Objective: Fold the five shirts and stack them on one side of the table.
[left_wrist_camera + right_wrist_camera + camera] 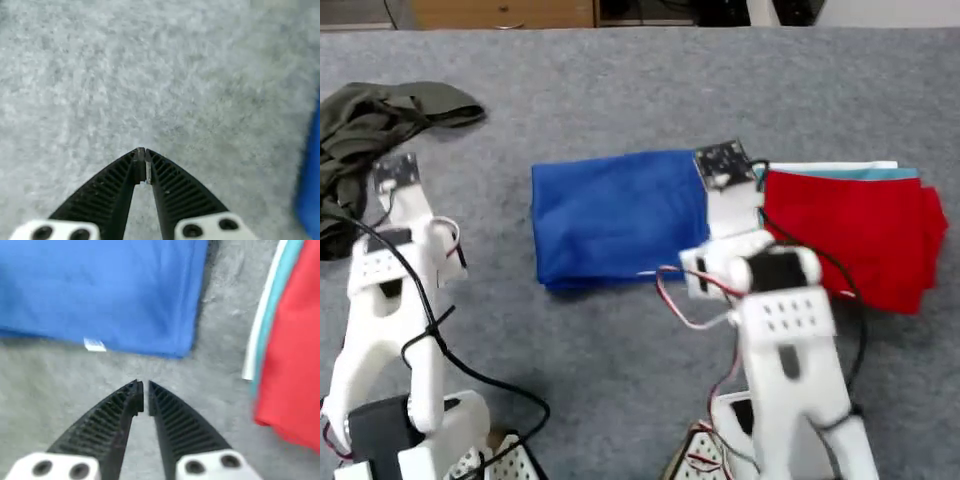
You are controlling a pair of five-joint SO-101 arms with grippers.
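A folded blue shirt (615, 215) lies flat in the middle of the grey table. To its right is a stack with a red shirt (855, 235) on top and teal and white layers (860, 172) showing at its far edge. A crumpled olive shirt (370, 125) lies at the far left. My right gripper (143, 387) is slightly open and holds nothing, over bare table just in front of the blue shirt's near right corner. My left gripper (140, 152) is shut and holds nothing, above bare table near the olive shirt.
Grey carpet-like cloth (650, 90) covers the table. Wooden furniture (500, 12) stands beyond the far edge. Loose cables (470, 375) trail from both arm bases at the near edge. A blue shirt edge (311, 190) shows in the left wrist view.
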